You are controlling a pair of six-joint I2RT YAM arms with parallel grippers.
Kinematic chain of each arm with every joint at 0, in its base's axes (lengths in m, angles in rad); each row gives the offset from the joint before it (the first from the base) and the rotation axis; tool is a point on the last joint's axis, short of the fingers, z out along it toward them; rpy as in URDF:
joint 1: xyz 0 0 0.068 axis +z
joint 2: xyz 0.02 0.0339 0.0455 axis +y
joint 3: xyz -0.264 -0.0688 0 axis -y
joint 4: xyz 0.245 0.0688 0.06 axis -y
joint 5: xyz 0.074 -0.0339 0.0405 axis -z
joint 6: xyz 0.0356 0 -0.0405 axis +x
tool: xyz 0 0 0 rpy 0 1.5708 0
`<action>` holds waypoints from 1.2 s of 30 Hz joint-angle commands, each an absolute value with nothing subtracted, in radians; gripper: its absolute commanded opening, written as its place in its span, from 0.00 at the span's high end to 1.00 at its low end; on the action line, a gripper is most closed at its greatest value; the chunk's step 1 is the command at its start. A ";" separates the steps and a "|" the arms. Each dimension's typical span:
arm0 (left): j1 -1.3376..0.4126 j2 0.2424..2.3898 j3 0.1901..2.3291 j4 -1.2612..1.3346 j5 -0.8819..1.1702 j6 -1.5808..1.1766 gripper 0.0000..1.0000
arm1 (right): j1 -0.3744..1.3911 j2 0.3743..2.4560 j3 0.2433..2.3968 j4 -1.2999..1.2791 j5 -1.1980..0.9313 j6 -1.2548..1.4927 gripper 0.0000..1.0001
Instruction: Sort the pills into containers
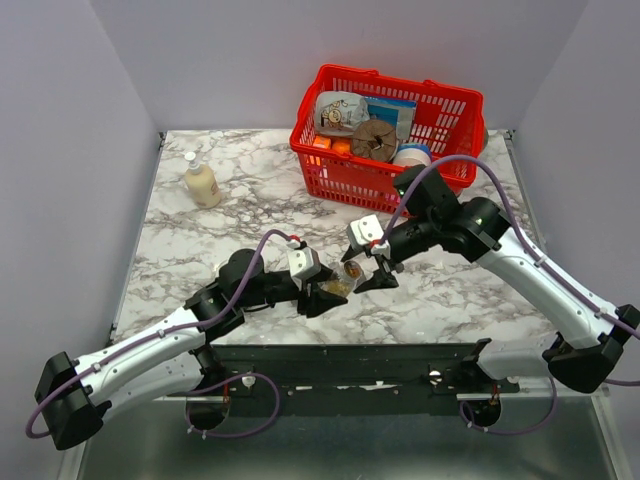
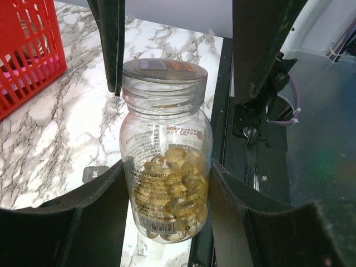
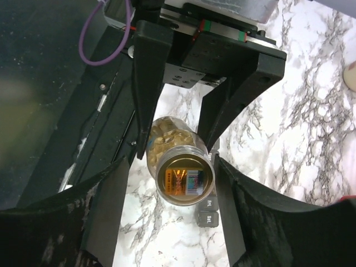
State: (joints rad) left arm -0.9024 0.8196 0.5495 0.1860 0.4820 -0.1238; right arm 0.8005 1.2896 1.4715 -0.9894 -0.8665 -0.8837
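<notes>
A small clear pill bottle [image 1: 344,283] holds tan-gold pills [image 2: 175,183] and has its cap [image 2: 164,71] on. My left gripper [image 2: 167,167] is shut on the bottle's body and holds it well above the table. My right gripper [image 3: 171,166] is open and straddles the cap end [image 3: 185,179]. Its right finger [image 3: 228,194] is close to the cap, and there is a gap on the other side. The dark grey pill organiser [image 3: 206,208] lies under the bottle, mostly hidden. Two lidded end compartments show, and a corner shows in the left wrist view [image 2: 94,173].
A red mesh basket [image 1: 390,130] full of items stands at the back right and also shows in the left wrist view [image 2: 28,50]. A cream pump bottle [image 1: 201,183] stands at the back left. The dark rail [image 1: 350,365] at the table's front edge is in front of the grippers.
</notes>
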 commanded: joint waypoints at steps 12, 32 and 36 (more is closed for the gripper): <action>-0.894 0.811 0.581 0.215 0.523 -0.112 1.00 | 0.819 1.310 1.466 -0.974 -0.810 -0.853 0.71; -0.871 0.798 0.603 0.210 0.588 -0.033 1.00 | 0.819 1.322 1.418 -0.920 -0.895 -0.748 0.76; -0.870 0.787 0.580 0.322 0.526 -0.142 1.00 | 0.819 1.293 1.376 -0.822 -0.819 -0.677 0.77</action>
